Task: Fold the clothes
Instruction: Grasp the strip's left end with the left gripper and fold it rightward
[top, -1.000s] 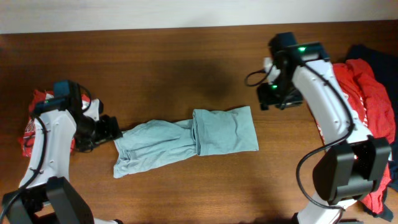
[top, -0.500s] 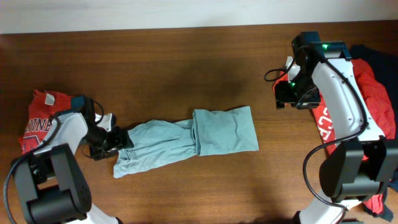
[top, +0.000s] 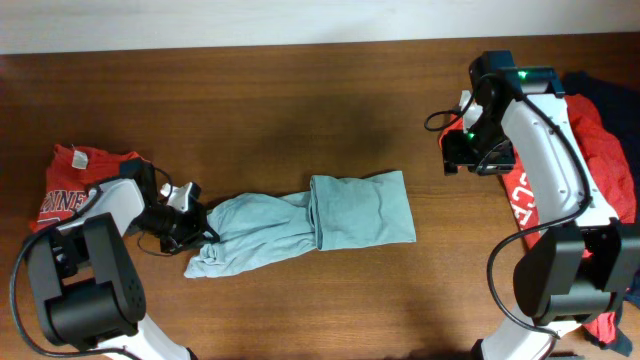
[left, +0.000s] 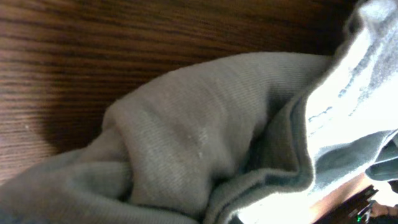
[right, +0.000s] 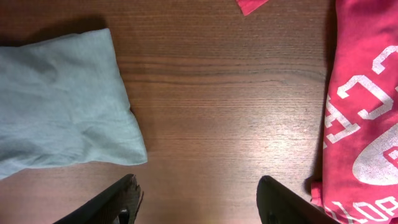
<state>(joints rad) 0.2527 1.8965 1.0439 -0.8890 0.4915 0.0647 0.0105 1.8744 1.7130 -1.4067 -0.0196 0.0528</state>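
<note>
The pale grey-blue T-shirt (top: 320, 225) lies crumpled lengthwise across the middle of the table, its right half folded into a flat block. My left gripper (top: 192, 228) is at the shirt's left end, where the cloth is bunched up. In the left wrist view the shirt (left: 199, 137) covers the lower and right part of the frame right up to the jaws and hides the fingers; the gripper looks shut on the cloth. My right gripper (right: 199, 199) stands open over bare wood, between the shirt's right edge (right: 62, 99) and a red lettered shirt (right: 367, 106).
A red T-shirt with white lettering (top: 65, 185) lies at the far left behind my left arm. At the far right a heap of red shirts (top: 590, 150) rests on a dark navy one (top: 600, 85). The table's far edge runs along the top.
My left gripper has slid right onto the pale shirt's left end and closed; the cloth there has bunched up. The right arm moved right earlier and has since stayed still.
</note>
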